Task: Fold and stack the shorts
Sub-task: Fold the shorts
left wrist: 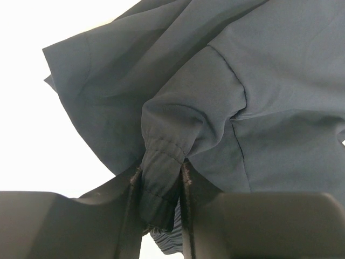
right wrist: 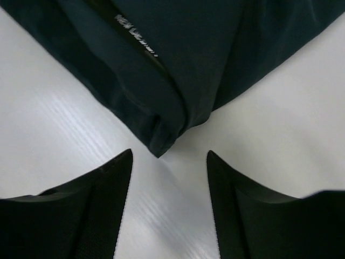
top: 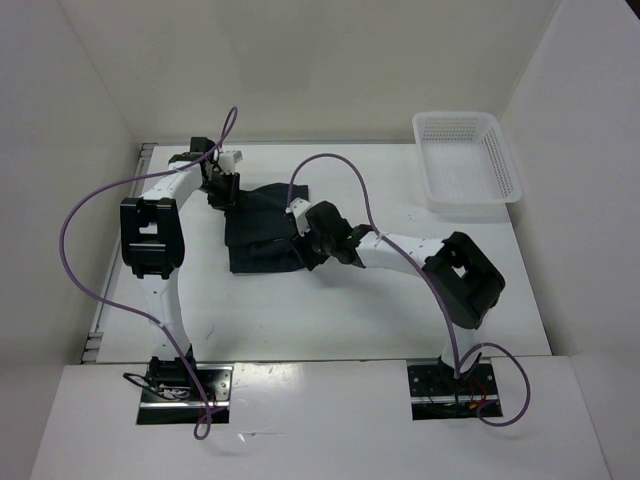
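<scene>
Only one marking: small white print [right wrist: 136,35] on the shorts [right wrist: 183,70], 11 o'clock in the right wrist view. Starts "NEW", rest too blurred.

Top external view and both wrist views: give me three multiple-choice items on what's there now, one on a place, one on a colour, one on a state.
1. Where is the white mesh basket?
A. far right corner of the table
B. near left corner
C. between the arm bases

2. What colour are the shorts?
A. red
B. white
C. very dark navy

3. What state is the left pincer in?
A. wide open, empty
B. shut on a bunched fold of the shorts
C. shut on the basket's rim

1 A: the top view shows it there.
2 C: both wrist views show dark navy cloth.
3 B: the left wrist view shows cloth pinched between its fingers.
</scene>
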### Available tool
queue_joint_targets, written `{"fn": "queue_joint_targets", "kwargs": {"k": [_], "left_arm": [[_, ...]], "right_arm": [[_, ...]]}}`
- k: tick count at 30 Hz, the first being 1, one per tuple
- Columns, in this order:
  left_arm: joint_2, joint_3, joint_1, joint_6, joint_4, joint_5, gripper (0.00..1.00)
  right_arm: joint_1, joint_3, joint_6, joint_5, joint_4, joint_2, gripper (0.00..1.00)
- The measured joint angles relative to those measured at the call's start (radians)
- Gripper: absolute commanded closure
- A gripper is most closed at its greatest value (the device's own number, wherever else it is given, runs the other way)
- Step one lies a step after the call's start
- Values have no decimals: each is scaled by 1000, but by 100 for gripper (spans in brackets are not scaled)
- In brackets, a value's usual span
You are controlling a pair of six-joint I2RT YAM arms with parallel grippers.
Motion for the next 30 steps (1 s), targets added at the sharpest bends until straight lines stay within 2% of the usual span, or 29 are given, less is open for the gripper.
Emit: {"fn": "queue_joint_targets", "kwargs": {"k": [4,6,7,9,13,16,20,21,22,23,24,26,27,29,30], "left_arm": [[0,-2,0,0,-2,5,64],[0,-2,0,0,-2,9,64],[0,-5,0,0,-2,12,64],[0,-9,0,0,-4,17,64],[-1,-9,0,0,-13,26,64],[-1,-9,0,0,-28,43,64],[-1,-9,-2,0,-46,76,64],[-1,-9,-3,0,-51,82,64],[-1,-9,-3,0,-55,87,64],[-1,-9,-3,0,-59,91,64],[-1,-9,-3,0,-62,95,64],[-1,-9,-6,0,-60,99,59],[-1,-9,-7,0,-60,103,50],[-1,-9,-7,0,-60,110,35],[-1,-9,-7,0,-60,113,21]], "right_arm": [[-8,0,45,29,41,64,51],[-8,0,63,54,56,95,61],[-8,0,71,64,60,107,80],[-8,0,79,83,67,125,100],[-7,-16,53,135,79,119,100],[3,-87,13,182,71,48,100],[85,-156,-58,237,46,-47,100],[113,-164,-76,238,35,-67,97],[135,-172,-94,232,23,-85,89],[156,-178,-116,219,9,-103,52],[169,-182,-131,202,-8,-117,39],[177,-193,-172,168,-51,-140,29],[177,-198,-187,157,-76,-149,25],[177,-205,-213,147,-121,-163,24],[177,-207,-227,146,-146,-174,24]]}}
